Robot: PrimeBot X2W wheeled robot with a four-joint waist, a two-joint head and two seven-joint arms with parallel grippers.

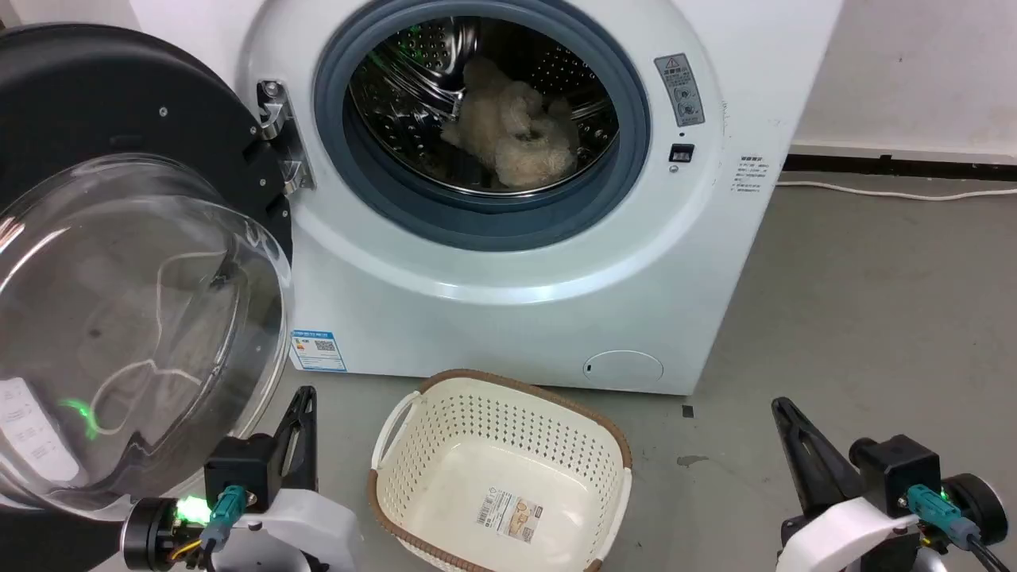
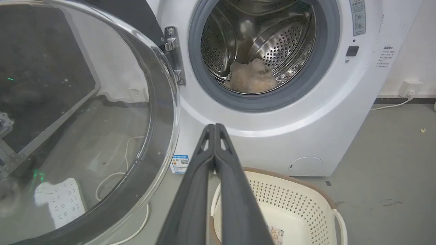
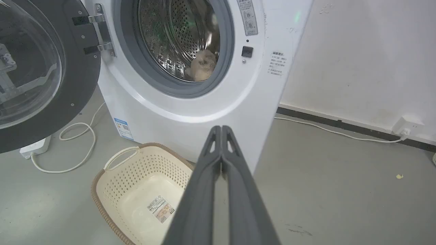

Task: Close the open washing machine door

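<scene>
- While the washing machine door [image 1: 95, 103] stands open just left of the left gripper [image 1: 305, 401], its fingers sit together, suited to pushing;
- right gripper [image 1: 785, 413] likewise together, empty.

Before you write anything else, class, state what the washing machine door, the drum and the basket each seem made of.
Washing machine door: glossy black rim, likely plastic; clear bulging bowl, probably glass, transparent with bright highlights.
Drum: bright perforated metal, seemingly stainless steel, with mirror-like reflections.
Basket: matte cream plastic, moulded holes, brown woven-look rim.
</scene>
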